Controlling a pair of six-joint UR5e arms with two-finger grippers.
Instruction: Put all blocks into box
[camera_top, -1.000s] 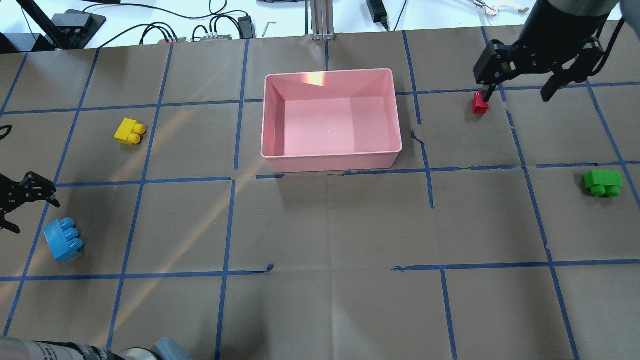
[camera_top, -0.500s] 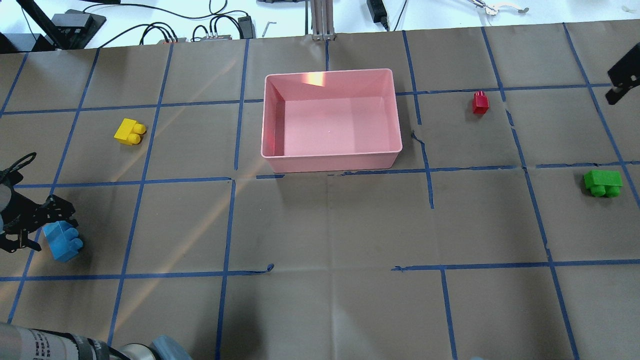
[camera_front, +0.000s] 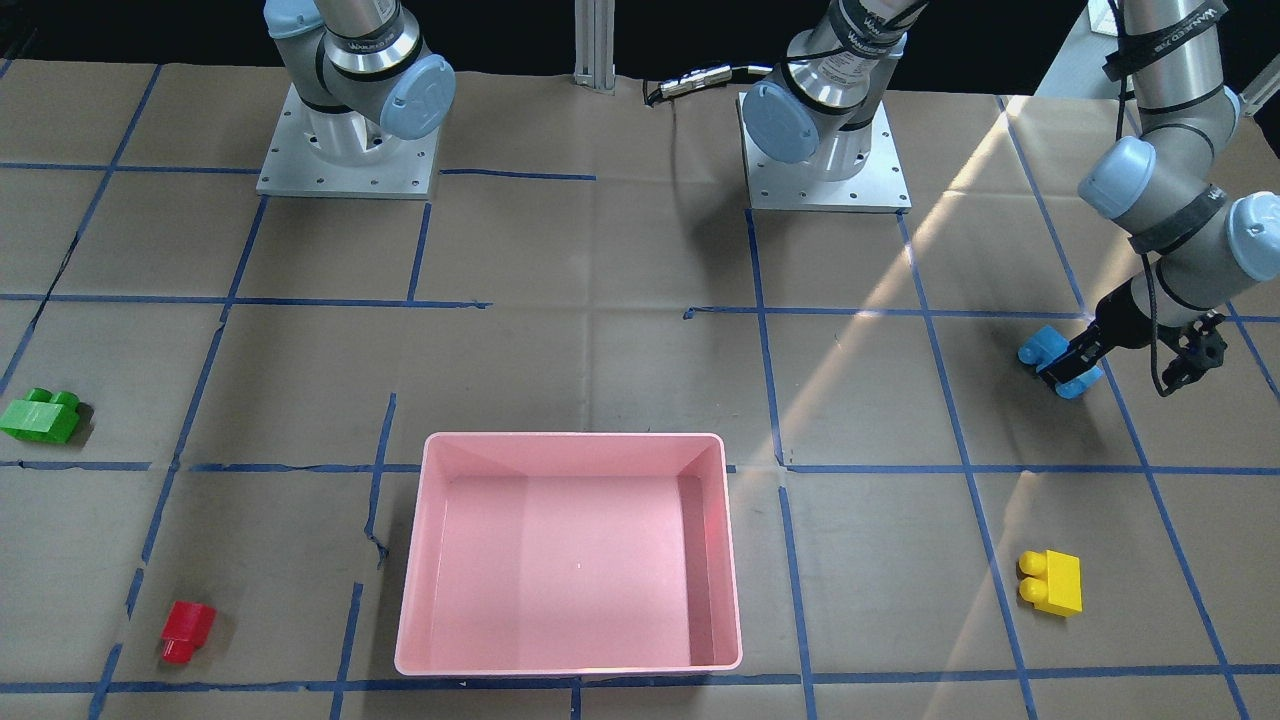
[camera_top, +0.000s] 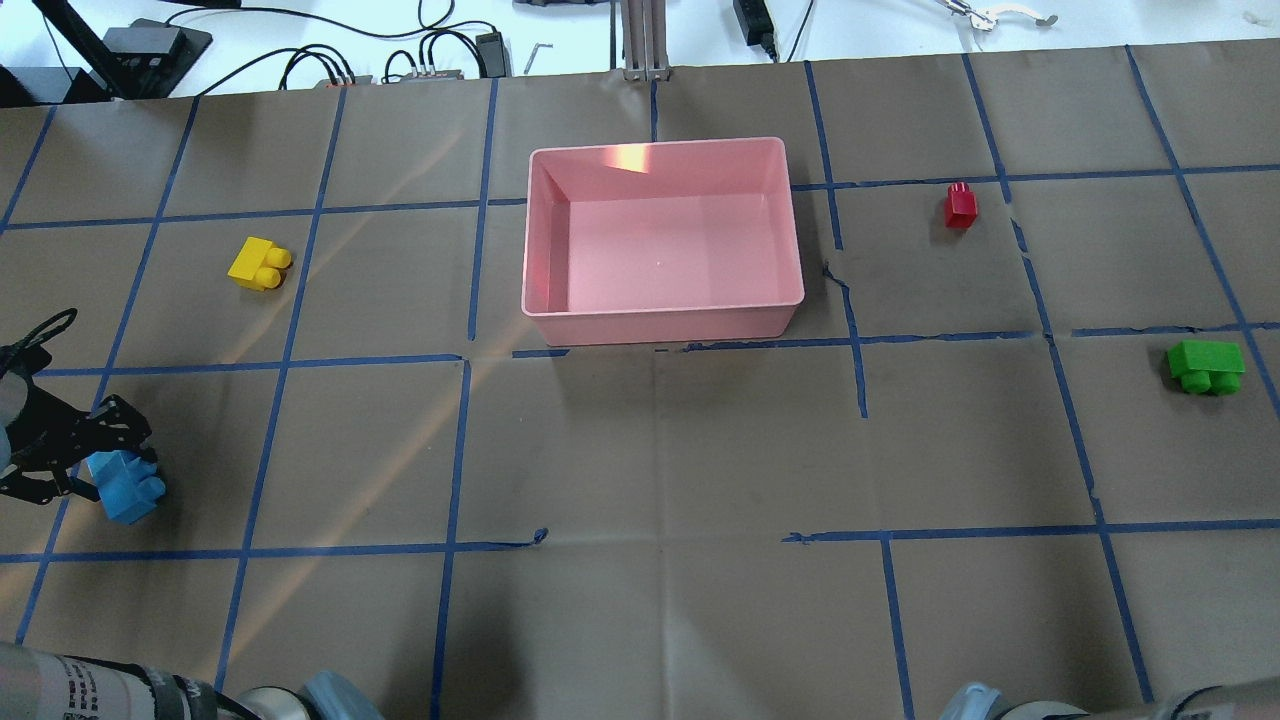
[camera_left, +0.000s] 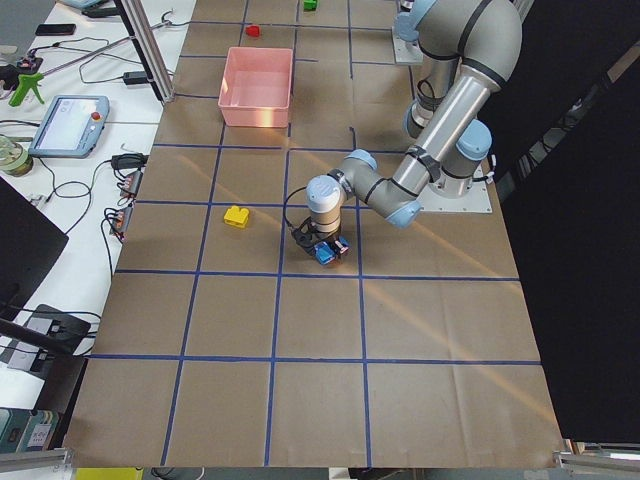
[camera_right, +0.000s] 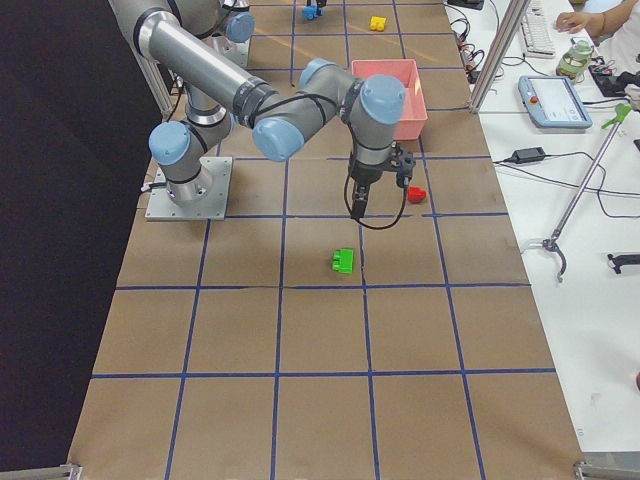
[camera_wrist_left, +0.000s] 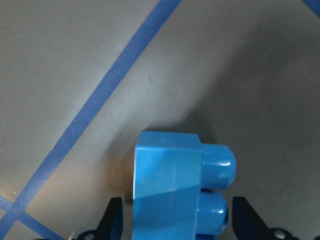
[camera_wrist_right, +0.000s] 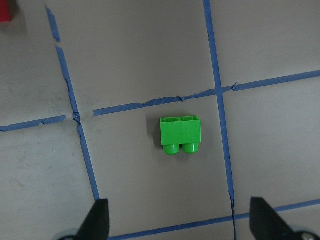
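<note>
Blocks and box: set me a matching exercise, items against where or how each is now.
1 blue block
2 green block
3 yellow block
4 box

A empty
B centred in the right wrist-mounted view
C between the left gripper's fingers
D on the table left of the box, no gripper near

Pairs: 1-C, 2-B, 3-D, 4-A

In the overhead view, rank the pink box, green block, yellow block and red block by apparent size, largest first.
1. Pink box, by far the largest.
2. Green block and yellow block: they look about alike; green sits nearer the camera, so I won't rank them.
3. Red block, smallest.
</note>
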